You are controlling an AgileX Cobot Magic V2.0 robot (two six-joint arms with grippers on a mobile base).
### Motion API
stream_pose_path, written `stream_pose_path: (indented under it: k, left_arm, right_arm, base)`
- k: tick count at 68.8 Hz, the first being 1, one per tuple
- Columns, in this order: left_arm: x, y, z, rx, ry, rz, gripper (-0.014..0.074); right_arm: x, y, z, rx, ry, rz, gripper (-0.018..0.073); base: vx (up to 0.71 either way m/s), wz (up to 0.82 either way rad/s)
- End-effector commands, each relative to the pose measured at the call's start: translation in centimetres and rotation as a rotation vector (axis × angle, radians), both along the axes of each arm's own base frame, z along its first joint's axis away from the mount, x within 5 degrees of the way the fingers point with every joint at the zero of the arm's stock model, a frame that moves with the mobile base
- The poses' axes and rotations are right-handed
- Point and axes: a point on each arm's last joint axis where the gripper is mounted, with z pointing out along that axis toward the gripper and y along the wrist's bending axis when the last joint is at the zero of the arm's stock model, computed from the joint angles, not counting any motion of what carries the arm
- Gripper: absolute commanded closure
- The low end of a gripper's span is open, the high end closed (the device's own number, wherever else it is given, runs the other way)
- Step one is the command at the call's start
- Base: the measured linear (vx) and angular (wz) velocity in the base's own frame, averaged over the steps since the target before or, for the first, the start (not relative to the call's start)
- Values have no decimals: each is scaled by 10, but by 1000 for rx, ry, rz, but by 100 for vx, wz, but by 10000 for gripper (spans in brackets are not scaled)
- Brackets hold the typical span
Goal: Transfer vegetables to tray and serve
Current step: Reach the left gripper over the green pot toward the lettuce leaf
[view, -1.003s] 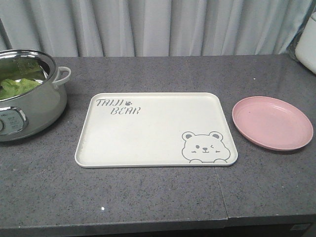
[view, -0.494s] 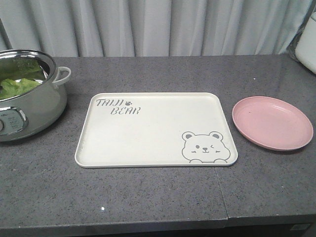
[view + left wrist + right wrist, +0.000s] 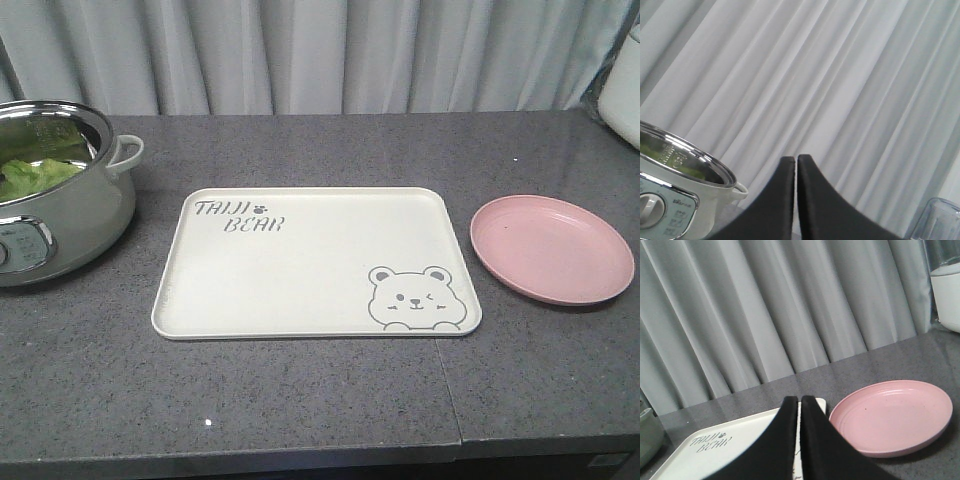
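The green lettuce, the vegetables (image 3: pixel 32 175), lies inside a steel electric pot (image 3: pixel 60 215) at the left of the counter. A cream tray (image 3: pixel 300 290) with a bear drawing and "TAIJI BEAR" lettering sits bare in the middle; the right wrist view also catches the tray (image 3: pixel 695 460). Neither arm shows in the front view. My left gripper (image 3: pixel 795 159) is shut with nothing in it, raised to the right of the pot (image 3: pixel 675 200) and facing the curtain. Shut and holding nothing, my right gripper (image 3: pixel 799 399) is raised in front of the tray and plate.
A round pink plate (image 3: pixel 552 248) lies right of the tray, also seen as the plate (image 3: pixel 892 415) in the right wrist view. A white appliance (image 3: pixel 622 95) stands at the far right. A clear jar (image 3: pixel 940 220) shows low right in the left wrist view. Grey curtain behind.
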Motion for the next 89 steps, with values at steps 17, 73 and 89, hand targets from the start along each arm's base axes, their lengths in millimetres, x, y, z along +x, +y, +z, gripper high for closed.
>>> stream_pose_path:
  k: [17,73,89]
  left_arm:
    - [-13,1,43,-102,-61,-45,365]
    - [36,10,210,406,451,217,216]
    - [120,13,276,588,676,266,216]
  right_arm:
    - [22,0,69,-55,-103,-28,57]
    - [78,5,98,-232,80,-17,-14]
    - [78,5,98,-233,82,-17,-10]
  base:
    - [0,0]
    - [0,0]
    - [0,0]
